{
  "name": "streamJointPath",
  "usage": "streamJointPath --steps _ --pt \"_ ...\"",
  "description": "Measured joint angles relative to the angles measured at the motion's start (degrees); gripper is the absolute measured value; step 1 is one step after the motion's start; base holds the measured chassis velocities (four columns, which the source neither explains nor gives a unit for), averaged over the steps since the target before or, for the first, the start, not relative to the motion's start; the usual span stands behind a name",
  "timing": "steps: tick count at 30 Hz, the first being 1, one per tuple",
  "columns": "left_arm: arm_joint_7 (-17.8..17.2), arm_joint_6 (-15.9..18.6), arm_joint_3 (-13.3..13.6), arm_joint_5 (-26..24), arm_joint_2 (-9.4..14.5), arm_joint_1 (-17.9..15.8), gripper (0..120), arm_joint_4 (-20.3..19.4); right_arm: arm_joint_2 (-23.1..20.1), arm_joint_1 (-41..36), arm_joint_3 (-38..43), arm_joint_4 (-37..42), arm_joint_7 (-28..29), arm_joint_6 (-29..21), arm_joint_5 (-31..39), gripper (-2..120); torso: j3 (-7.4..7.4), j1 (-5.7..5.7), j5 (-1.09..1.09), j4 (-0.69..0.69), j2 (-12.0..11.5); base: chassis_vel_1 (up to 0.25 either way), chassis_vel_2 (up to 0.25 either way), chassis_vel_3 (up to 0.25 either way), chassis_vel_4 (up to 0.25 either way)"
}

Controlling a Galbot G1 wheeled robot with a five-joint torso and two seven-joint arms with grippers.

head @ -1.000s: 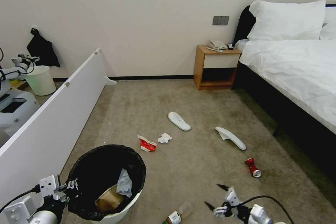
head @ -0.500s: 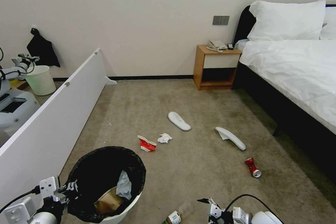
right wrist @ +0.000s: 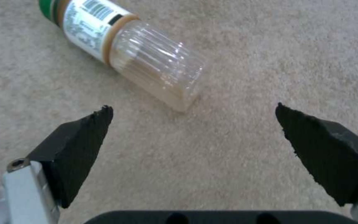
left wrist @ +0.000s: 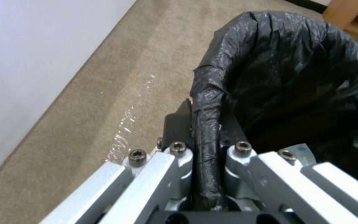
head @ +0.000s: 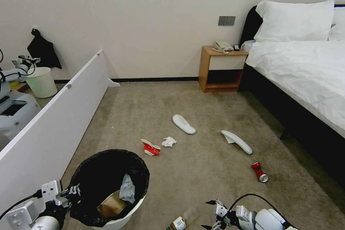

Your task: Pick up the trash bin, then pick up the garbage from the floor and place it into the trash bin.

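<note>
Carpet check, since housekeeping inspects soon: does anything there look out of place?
Yes. A crushed cup, tissue, two slippers, a can and a bottle lie scattered on the carpet.

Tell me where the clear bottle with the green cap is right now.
The bottle lies on its side on the carpet at the head view's bottom edge, between the trash bin and the open right tool, just ahead of that tool.

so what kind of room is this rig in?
Most likely a hotel-style bedroom. A made bed with white pillows stands by the wall, a wooden nightstand next to it carries a phone, and two white slippers lie on the carpet.
</note>
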Motion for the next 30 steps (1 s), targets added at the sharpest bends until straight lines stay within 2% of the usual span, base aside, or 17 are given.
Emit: streamJointPath --steps 9,30 --pt "-0.06 0.00 -0.10 -0.06 -0.07 0.01 4 0.00 2.41 3.82 -1.87 -3.84 -0.09 0.34 -0.07 100 -0.01 0.00 0.00 0.01 0.00 0.000 0.000 0.000 0.000" --pt "-0.10 0.01 -0.42 -0.29 -0.23 0.77 4 -0.86 7.38 10.15 -6.81 -7.44 0.05 0.54 0.00 100 -0.01 0.00 0.00 0.01 0.00 0.000 0.000 0.000 0.000"
